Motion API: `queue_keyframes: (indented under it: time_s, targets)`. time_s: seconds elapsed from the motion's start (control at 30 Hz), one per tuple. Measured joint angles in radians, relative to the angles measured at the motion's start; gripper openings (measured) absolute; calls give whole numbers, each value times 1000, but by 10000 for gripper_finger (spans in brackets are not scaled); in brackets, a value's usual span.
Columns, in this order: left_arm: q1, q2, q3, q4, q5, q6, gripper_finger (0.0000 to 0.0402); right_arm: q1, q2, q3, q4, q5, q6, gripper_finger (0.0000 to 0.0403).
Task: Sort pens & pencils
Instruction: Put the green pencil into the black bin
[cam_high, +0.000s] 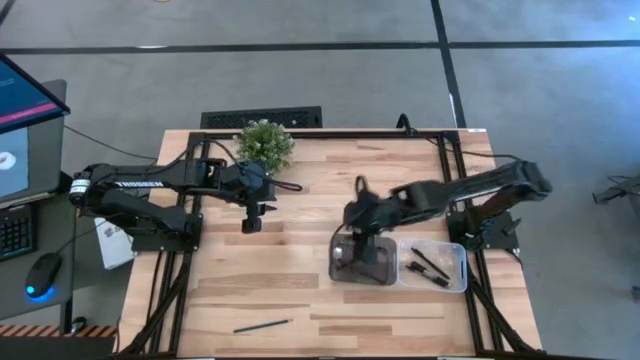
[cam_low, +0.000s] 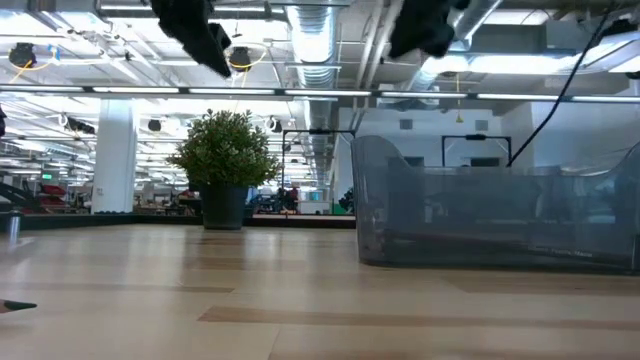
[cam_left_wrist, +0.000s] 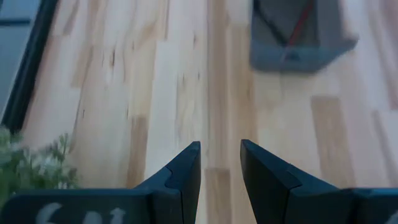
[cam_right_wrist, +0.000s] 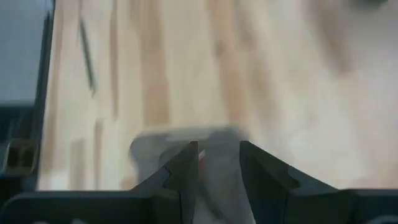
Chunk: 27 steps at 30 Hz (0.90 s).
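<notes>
Mostly sorted: pens (cam_high: 430, 267) lie in the clear tray (cam_high: 458, 283), dark bin (cam_high: 362, 262) beside it. One pencil (cam_high: 262, 325) left on counter (cam_high: 300, 240). Right end effector (cam_high: 358, 228) narrowly parted, empty over bin; left end effector (cam_high: 251, 224) narrow, moving.

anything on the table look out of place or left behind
One thin dark pencil lies alone on the bare wood near the front edge of the wooden table, far from the two clear plastic trays where the other sticks sit. Nothing looks spilled or damaged.
</notes>
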<state>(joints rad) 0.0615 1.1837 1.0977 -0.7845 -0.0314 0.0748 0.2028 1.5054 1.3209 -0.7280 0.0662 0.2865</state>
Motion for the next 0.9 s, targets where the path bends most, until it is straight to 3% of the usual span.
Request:
queue_keyframes:
  time_s: [0.23, 0.53, 0.73, 0.9]
  targets:
    - [-108, -100, -45, 161, -8, -61, 105, 23, -183, 1, 104, 214, -74, 139]
    - [-346, -234, -207, 234, -18, -293, 105, 79, -272, 0, 94, 227, -139, 137]
    - [-563, -212, -281, 297, -3, -311, 105, 52, -253, 0, 65, 228, -139, 138]
    - [-681, -160, -322, 390, -24, -376, 105, 16, -215, -1, 63, 228, -138, 134]
